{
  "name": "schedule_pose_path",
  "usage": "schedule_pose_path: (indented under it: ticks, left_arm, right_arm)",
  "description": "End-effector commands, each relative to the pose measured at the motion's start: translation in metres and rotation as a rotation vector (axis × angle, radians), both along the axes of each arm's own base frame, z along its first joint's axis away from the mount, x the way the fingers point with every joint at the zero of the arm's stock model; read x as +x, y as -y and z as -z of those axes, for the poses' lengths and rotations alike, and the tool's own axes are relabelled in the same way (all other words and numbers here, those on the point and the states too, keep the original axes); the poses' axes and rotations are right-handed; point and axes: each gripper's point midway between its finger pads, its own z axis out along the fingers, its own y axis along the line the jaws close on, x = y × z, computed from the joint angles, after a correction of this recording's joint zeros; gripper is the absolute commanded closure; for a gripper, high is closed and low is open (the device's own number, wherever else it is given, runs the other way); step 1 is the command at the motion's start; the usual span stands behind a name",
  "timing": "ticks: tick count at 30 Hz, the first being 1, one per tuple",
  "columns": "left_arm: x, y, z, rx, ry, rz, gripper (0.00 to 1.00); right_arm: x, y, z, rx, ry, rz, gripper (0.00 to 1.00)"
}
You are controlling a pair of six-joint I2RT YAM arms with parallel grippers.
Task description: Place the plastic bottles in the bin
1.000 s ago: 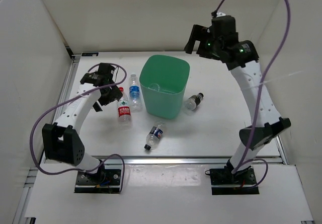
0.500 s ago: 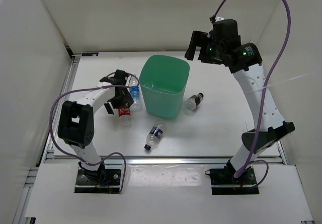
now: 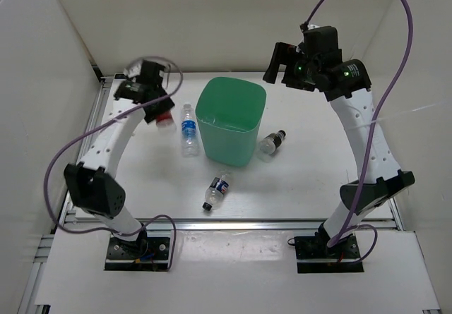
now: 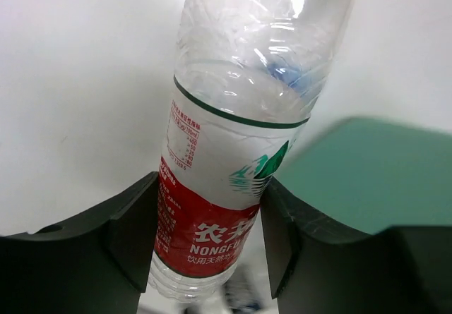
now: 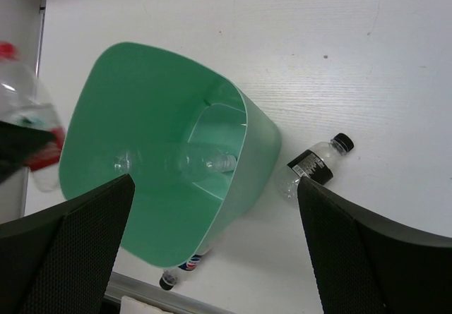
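Observation:
My left gripper (image 3: 157, 111) is shut on a clear red-labelled plastic bottle (image 4: 226, 187) and holds it in the air to the left of the bin (image 3: 244, 145), a tall mint-green basket. The held bottle (image 5: 25, 109) also shows at the left edge of the right wrist view. A clear bottle (image 5: 206, 163) lies inside the bin (image 5: 106, 222). On the table lie a blue-labelled bottle (image 3: 188, 129), a dark-capped bottle (image 3: 217, 190) in front of the bin, and a black-labelled bottle (image 3: 272, 142) to its right. My right gripper (image 3: 280, 61) hangs open high above the bin's back right, holding nothing.
White walls close in the table at the back and on both sides. A metal rail (image 3: 233, 224) runs along the near edge. Purple cables (image 3: 395, 60) loop from both arms.
My left gripper has shut on the red-labelled bottle and lifted it off the table, up and towards the back left. The right arm has shifted only slightly.

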Motion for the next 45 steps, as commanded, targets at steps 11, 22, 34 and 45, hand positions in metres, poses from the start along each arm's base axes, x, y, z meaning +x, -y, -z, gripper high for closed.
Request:
schedule_pose_path:
  ticks: [11,22,34,45]
  left_arm:
    - [0.026,0.149,-0.213,-0.251,0.509,0.421,0.37]
    - [-0.01,0.201,-0.226,-0.265,0.519,0.603,0.0]
    - [-0.059,0.042,-0.241,-0.065,0.598,0.23,0.0]
    - [-0.106,-0.021,-0.133,0.022,0.267,0.087,0.0]
  right_arm:
    - [0.016,0.039,0.057,0.181,-0.22,0.178,0.0]
    - [-0.001,0.065,0.136,0.311,-0.487,0.316,0.0]
    - [0.013,0.023,0.255,0.299,-0.859,0.318,0.0]
    - [0.004,0.022,0.334,0.191,-1.062,0.398,0.19]
